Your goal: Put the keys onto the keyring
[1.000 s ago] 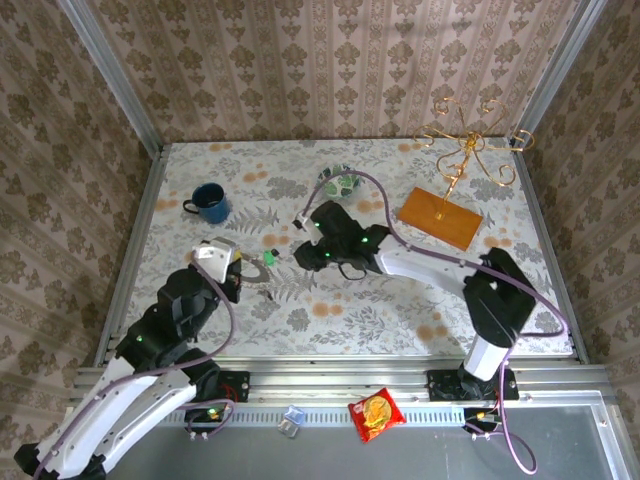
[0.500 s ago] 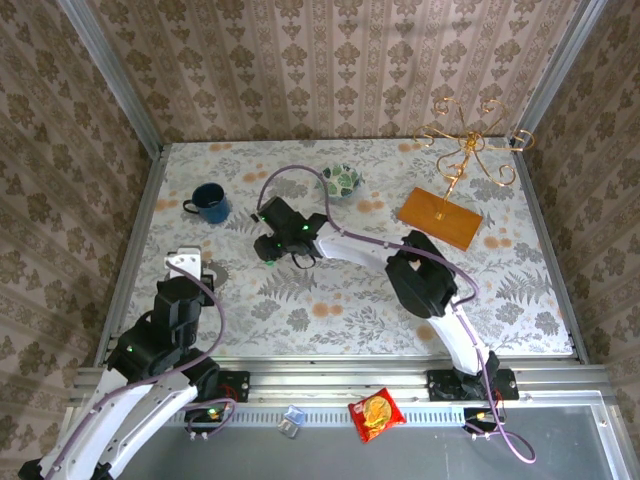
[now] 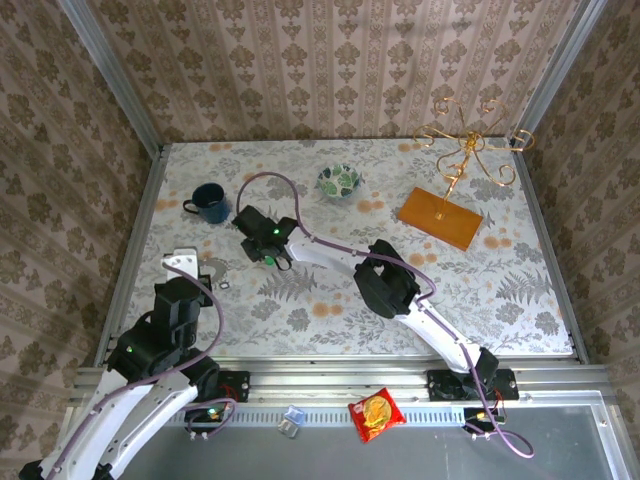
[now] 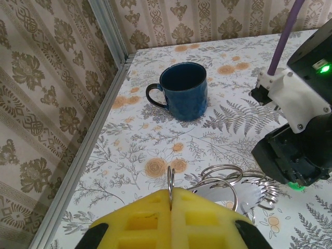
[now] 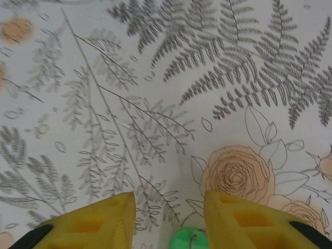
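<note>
Shiny metal keyring (image 4: 170,179) and keys (image 4: 253,191); glossy mug (image 4: 182,94)

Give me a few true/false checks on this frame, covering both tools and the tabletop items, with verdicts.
1. The left tool is shut on a thin silver metal ring. True.
2. The right tool is shut. False: its yellow fingers stand apart, with a bright green key head between them.
3. The dark blue mug lies on its side. False: it stands upright.
4. The gold wire stand sits on the flat orange board. True.
</note>
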`<action>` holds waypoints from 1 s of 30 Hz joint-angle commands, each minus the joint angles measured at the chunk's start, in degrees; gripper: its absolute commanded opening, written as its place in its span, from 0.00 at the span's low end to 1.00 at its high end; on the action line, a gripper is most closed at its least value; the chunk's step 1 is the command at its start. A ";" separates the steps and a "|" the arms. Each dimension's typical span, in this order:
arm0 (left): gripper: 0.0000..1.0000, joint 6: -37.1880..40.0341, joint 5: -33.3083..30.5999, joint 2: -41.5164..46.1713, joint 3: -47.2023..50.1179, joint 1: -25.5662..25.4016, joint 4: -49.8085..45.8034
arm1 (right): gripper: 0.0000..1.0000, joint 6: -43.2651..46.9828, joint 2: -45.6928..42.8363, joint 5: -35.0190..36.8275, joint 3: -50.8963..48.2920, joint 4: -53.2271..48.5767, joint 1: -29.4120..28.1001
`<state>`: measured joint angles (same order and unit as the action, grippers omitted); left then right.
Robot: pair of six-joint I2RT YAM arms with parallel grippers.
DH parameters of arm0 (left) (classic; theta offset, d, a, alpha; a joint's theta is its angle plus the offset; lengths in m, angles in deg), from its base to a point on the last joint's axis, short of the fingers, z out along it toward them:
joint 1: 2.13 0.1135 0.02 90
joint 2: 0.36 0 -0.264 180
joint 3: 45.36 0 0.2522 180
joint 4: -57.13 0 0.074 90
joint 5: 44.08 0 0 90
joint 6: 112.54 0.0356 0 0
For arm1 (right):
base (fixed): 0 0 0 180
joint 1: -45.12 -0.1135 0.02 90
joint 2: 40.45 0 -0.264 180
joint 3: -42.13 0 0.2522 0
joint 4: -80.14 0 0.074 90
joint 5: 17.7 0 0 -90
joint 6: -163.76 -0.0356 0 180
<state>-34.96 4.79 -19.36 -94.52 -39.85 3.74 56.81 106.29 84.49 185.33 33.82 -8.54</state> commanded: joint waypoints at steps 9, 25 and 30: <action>0.00 -0.32 1.47 -0.15 -0.26 0.81 3.11 | 0.33 0.07 0.49 2.49 2.17 -14.02 -0.03; 0.00 4.41 10.21 -6.44 -0.64 0.98 9.82 | 0.22 -0.62 -22.96 2.47 -35.27 -9.61 -0.04; 0.00 6.21 16.05 -9.14 -0.51 0.98 13.78 | 0.22 -2.23 -31.74 3.13 -48.84 -9.81 -0.04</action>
<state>-31.33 16.29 -27.76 -94.48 -39.15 12.19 56.52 78.68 85.86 140.94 26.37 -8.61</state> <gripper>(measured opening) 0.049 0.216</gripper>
